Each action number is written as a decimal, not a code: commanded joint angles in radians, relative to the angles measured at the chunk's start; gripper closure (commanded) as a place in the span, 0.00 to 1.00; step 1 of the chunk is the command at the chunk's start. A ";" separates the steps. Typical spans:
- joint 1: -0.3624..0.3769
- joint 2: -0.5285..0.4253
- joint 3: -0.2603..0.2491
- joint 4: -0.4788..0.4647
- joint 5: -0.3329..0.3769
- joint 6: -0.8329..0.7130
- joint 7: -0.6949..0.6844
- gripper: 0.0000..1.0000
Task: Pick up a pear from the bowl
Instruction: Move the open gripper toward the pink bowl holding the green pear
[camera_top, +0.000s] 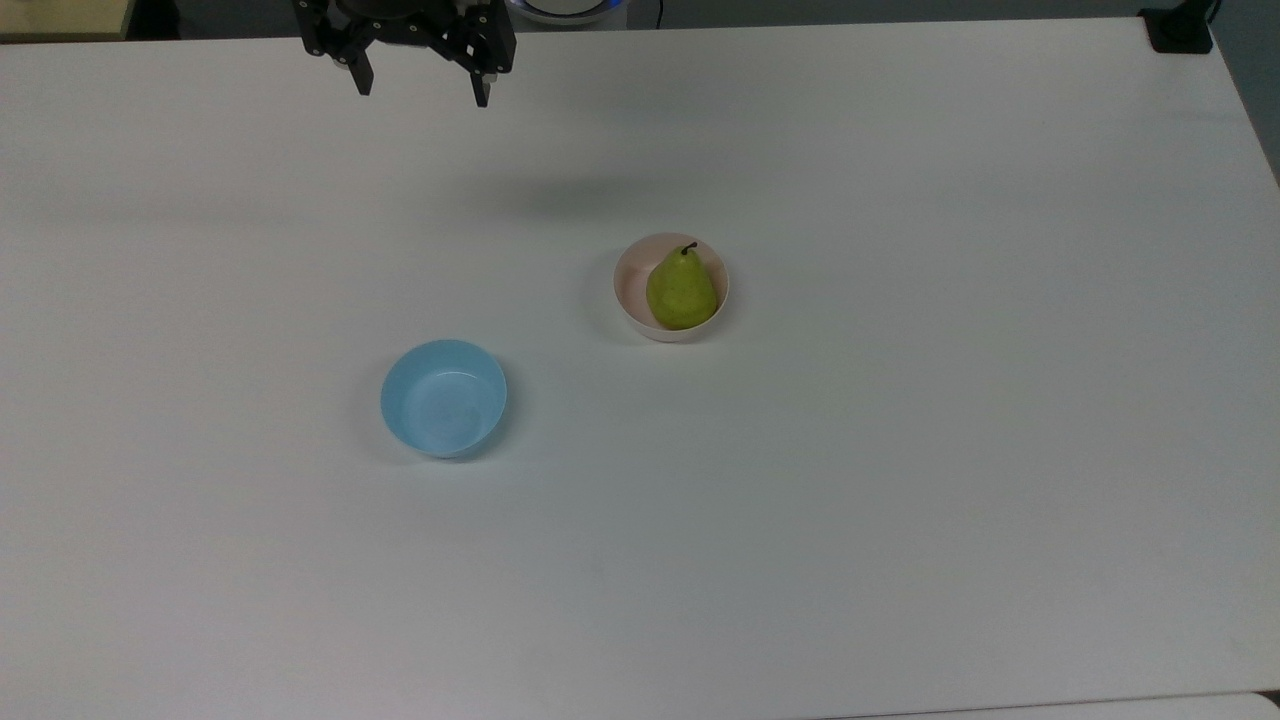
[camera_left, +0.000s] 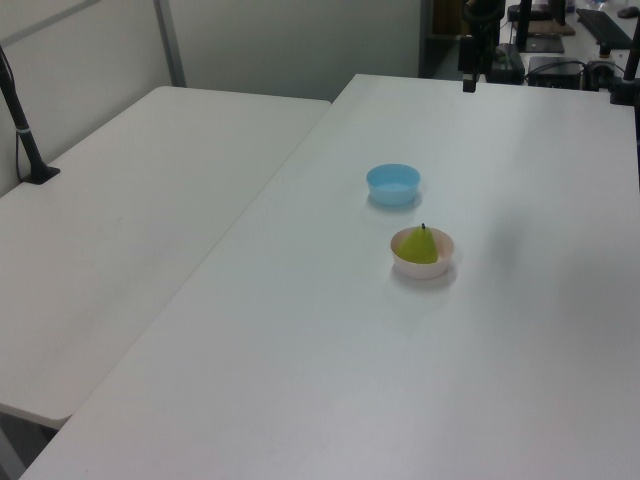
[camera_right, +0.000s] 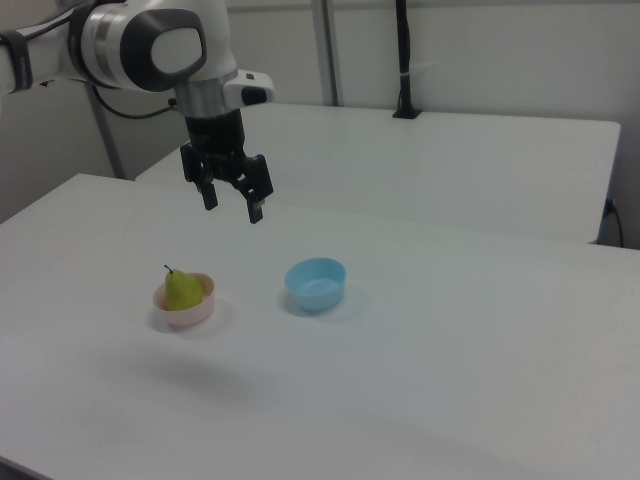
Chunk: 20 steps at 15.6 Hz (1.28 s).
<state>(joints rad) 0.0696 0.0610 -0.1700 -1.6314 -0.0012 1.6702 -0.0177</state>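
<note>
In the top view, the near stretch of the desk (camera_top: 900, 560) is bare. Farther in sits a blue bowl (camera_top: 444, 398), holding nothing, toward the top view's left. Beyond it and to the top view's right stands the pink bowl (camera_top: 628, 290), and the pear (camera_top: 681, 291) rests inside it, roughly upright with its dark stem pointing up and away, its body leaning against the bowl's near-right wall. The two bowls are apart, not touching.

Farthest back, at the desk's far edge, the claw (camera_top: 421, 90) hangs above the surface with its two fingers spread and nothing between them. In the right view the claw (camera_right: 231, 203) points down, high above the desk and somewhat nearer the camera than the bowls, well apart from the pear (camera_right: 181, 289).

By my reading the task has barely begun: nothing is gripped and the pear lies untouched in its bowl. What is left is nearly everything: bringing the claw over the pear, lowering the fingers around its body inside the rim, closing, and lifting it clear.
</note>
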 joint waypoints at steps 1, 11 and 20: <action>0.004 -0.006 0.000 -0.013 0.018 -0.006 0.010 0.00; 0.120 0.039 -0.028 -0.010 0.018 0.005 0.004 0.00; 0.288 0.238 -0.022 0.021 0.023 0.192 0.056 0.00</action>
<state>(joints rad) 0.3188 0.2350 -0.1704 -1.6282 -0.0008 1.8012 0.0075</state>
